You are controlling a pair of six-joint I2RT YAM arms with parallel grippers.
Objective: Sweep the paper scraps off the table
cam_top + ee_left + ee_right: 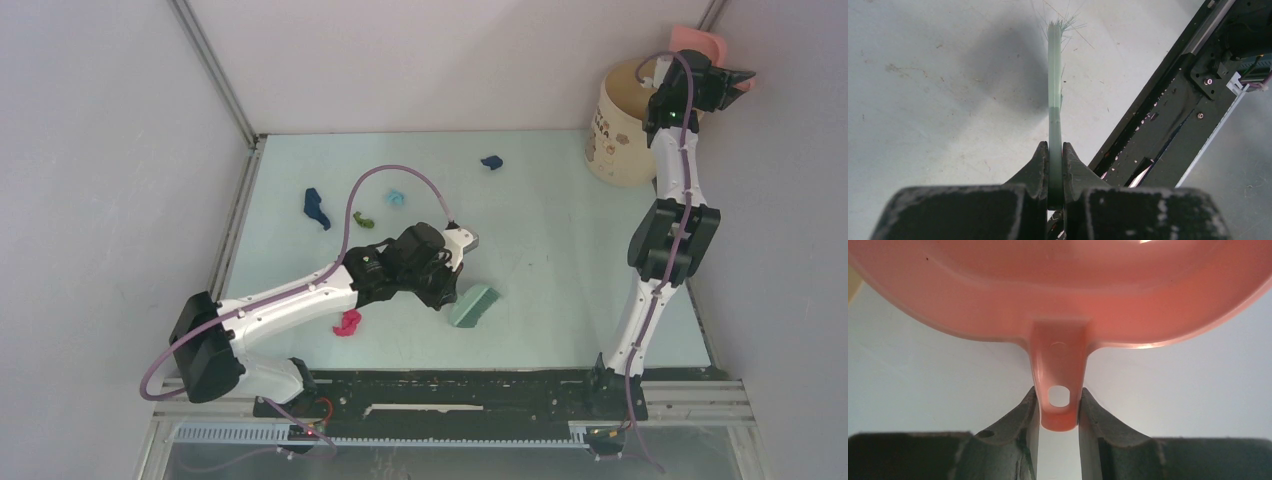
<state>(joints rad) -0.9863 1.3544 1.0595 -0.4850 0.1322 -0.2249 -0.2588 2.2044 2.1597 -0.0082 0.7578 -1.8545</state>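
Several paper scraps lie on the pale green table (560, 240): two dark blue (317, 207) (491, 162), a green one (365, 221), a teal one (396, 198) and a magenta one (348, 322) near the left arm. My left gripper (445, 290) (1055, 147) is shut on the green hand brush (474, 305) (1054, 90), low over the table's middle. My right gripper (730, 80) (1059, 397) is raised at the back right, shut on the handle of the pink dustpan (700, 42) (1058, 285), above the cream bucket (620, 130).
Grey walls close in the table at the left, back and right. A black rail (450, 385) (1173, 110) runs along the near edge, close to the brush in the left wrist view.
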